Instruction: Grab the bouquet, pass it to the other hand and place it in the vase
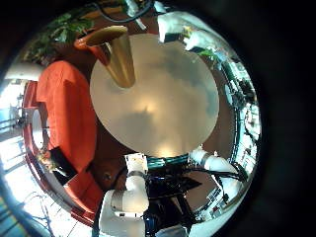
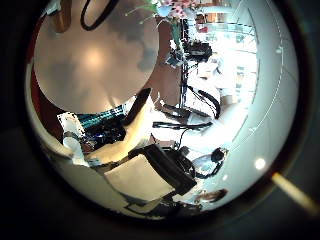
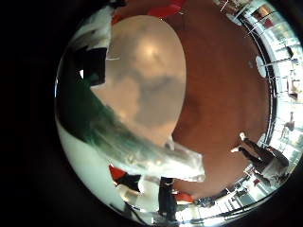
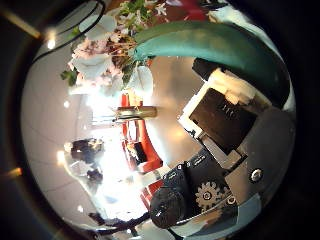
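Observation:
The bouquet (image 4: 100, 55), pale flowers with green leaves in a green and clear wrap, is held close to my right hand (image 4: 225, 130). Its fingers are curled against the wrapped stems. In the right little finger side palm view the wrap (image 3: 133, 142) runs right across the picture, over the round table (image 3: 142, 66). The tall vase (image 1: 117, 57) with a flared mouth stands upright at the edge of the table (image 1: 163, 104); it also shows small behind the flowers as the vase (image 4: 130, 113). My left hand (image 2: 130, 135) is above the table (image 2: 90, 60), its fingers relaxed and holding nothing.
A red sofa (image 1: 64, 109) stands on the brown floor beside the table, near the vase. Office chairs and desks (image 2: 205, 70) stand farther out in the room.

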Available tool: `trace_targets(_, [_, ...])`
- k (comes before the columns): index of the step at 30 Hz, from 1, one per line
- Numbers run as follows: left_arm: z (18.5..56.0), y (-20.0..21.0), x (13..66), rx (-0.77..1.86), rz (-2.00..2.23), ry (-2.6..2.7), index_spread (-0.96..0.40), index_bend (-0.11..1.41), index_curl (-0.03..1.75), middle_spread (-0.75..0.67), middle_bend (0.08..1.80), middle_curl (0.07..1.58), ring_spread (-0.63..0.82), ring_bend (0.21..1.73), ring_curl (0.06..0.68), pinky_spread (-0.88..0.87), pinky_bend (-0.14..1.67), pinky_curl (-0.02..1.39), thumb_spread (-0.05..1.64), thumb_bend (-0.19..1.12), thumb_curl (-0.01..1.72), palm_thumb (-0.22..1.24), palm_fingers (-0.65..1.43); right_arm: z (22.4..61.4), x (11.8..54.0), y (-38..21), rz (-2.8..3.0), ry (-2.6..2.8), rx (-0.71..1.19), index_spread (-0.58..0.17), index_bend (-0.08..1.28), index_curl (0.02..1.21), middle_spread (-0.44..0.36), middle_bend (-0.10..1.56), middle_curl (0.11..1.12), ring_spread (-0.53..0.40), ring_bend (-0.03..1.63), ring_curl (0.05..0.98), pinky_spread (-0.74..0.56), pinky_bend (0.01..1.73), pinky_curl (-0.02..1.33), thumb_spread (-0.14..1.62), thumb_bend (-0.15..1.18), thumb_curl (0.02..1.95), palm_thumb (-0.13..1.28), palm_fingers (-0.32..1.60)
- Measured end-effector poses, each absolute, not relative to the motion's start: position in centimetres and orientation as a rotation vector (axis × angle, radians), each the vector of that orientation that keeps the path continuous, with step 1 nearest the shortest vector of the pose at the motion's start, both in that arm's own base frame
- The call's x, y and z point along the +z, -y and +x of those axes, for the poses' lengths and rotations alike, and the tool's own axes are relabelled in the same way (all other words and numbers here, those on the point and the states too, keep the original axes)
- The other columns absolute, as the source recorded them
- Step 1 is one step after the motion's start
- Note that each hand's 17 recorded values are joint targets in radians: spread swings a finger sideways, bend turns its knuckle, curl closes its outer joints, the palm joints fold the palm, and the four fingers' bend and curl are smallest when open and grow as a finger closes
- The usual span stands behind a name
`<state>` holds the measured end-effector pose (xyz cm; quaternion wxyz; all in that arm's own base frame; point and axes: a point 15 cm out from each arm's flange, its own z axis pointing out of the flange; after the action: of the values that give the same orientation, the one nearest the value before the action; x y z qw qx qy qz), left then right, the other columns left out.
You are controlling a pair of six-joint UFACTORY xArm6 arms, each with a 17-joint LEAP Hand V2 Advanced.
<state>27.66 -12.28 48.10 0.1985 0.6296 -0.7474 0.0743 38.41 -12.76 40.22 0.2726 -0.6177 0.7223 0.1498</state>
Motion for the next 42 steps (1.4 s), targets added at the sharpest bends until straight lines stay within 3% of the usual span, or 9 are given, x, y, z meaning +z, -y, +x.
trace_targets(8, [28.3,13.5,50.0,0.352,1.716,2.023,-0.07,0.18,0.42,0.11,0.21,0.44,0.25,0.61,0.139,0.32,0.2,0.39,1.17,-0.02,0.31,0.29,0.4,38.7,47.9,8.6,-1.5,-1.645,0.468,-0.203,1.19,0.83,-0.111,1.38,0.77,-0.204,1.39,0.729,-0.18,1.22,0.97,0.77,0.18,1.2,1.12,1.12])
trace_targets(19, [31.1,16.3,56.3,0.814,1.548,1.793,0.01,0.15,0.38,0.15,0.21,0.44,0.28,0.64,0.153,0.32,0.25,0.41,1.07,-0.04,0.28,0.13,0.31,37.5,55.4,3.4,-1.415,-1.26,0.605,-0.198,1.2,0.82,-0.109,1.39,0.75,-0.203,1.39,0.734,-0.19,1.19,1.03,0.76,0.18,1.34,1.09,1.13])
trace_targets(29, [33.9,16.6,57.4,1.064,1.401,1.602,0.07,0.15,0.35,0.21,0.2,0.43,0.35,0.66,0.164,0.36,0.29,0.41,0.99,-0.03,0.29,0.1,0.22,35.8,56.7,-3.0,-1.535,-1.002,0.748,-0.195,1.21,0.81,-0.108,1.39,0.74,-0.203,1.39,0.736,-0.2,1.16,1.07,0.76,0.18,1.44,1.07,1.13])
trace_targets(42, [34.8,18.9,58.8,1.204,1.203,1.565,0.09,0.16,0.32,0.3,0.2,0.38,0.42,0.68,0.178,0.43,0.34,0.41,0.95,-0.02,0.32,0.16,0.12,35.7,54.4,-9.5,-1.608,-0.855,0.919,-0.193,1.22,0.79,-0.107,1.4,0.73,-0.205,1.39,0.744,-0.21,1.14,1.11,0.78,0.17,1.52,1.06,1.13])
